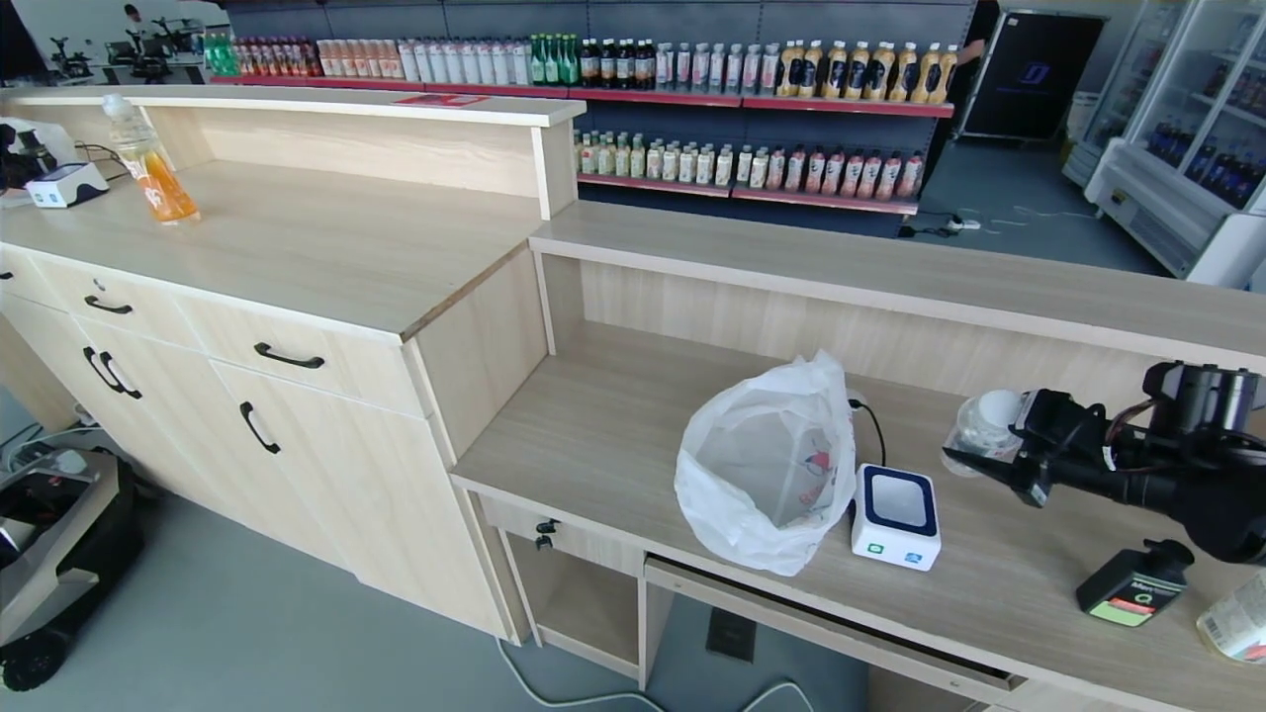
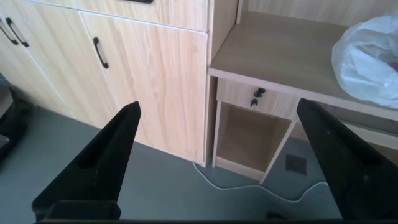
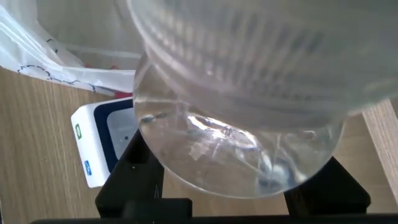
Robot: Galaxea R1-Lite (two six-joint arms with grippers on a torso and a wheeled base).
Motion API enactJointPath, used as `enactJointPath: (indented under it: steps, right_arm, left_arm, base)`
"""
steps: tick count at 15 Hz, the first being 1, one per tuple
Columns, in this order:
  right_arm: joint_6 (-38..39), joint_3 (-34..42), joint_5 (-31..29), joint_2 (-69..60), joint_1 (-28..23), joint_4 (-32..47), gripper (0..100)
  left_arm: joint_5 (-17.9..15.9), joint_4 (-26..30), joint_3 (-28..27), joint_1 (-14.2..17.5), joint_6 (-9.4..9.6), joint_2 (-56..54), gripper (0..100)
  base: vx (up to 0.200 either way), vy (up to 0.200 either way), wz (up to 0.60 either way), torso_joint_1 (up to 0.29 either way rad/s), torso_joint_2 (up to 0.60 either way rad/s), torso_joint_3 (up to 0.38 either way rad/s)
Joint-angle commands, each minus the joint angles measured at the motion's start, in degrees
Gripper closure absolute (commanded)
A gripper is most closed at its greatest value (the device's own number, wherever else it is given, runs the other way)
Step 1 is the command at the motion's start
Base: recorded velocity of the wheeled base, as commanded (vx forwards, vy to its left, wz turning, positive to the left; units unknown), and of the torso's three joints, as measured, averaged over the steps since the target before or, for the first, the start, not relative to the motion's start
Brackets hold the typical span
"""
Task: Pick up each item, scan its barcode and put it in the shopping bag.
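The clear bottle [image 1: 979,427] with a white cap is off the desk, clamped in the right gripper [image 1: 997,453], whose black fingers close around its body; in the right wrist view the bottle [image 3: 236,124] hangs just above and to the robot's right of the scanner [image 3: 102,146]. That one scanner [image 1: 895,514], a white box with a dark blue frame, sits on the lower desk [image 1: 613,425] near its front edge, touching or nearly touching the one shopping bag [image 1: 767,465] on its left. The bag is white plastic, standing open with its mouth up, and a black cable [image 1: 875,420] runs behind it toward the back panel. Two more items lie on the desk on the robot's right, under its arm: a black bottle [image 1: 1132,585] with a green label, and at the very edge a pale container [image 1: 1236,618] that is cut off, perhaps another bottle. One orange drink bottle [image 1: 148,158] stands well apart on the higher counter [image 1: 326,257] to the left, beside a small white device [image 1: 64,183]. The left gripper [image 2: 217,155] hangs low with its fingers spread wide, holding nothing, above the grey floor in front of the cabinet doors [image 2: 149,68]. Rows of drink bottles fill the shelves [image 1: 752,99] behind the counter.
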Motion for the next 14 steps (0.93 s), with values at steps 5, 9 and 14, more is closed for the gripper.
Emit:
enactJointPath:
  steps: [5,9,14]
  right_arm:
    - [-3.0,-1.6,2.4,3.5,0.4,-0.2,100]
    - [-5.5,-3.1,4.9,5.0,1.9,-1.0,100]
    - [-6.6,-3.3,4.9,6.0,2.0,-1.1,100]
  left_arm:
    - [0.0,0.0,0.0,0.0,0.02,0.0,0]
    - [0.0,0.0,0.0,0.0,0.02,0.0,0]
    - [0.0,0.0,0.0,0.0,0.02,0.0,0]
  base:
    - [0.0,0.0,0.0,0.0,0.0,0.0]
    - [0.0,0.0,0.0,0.0,0.0,0.0]
    - [0.0,0.0,0.0,0.0,0.0,0.0]
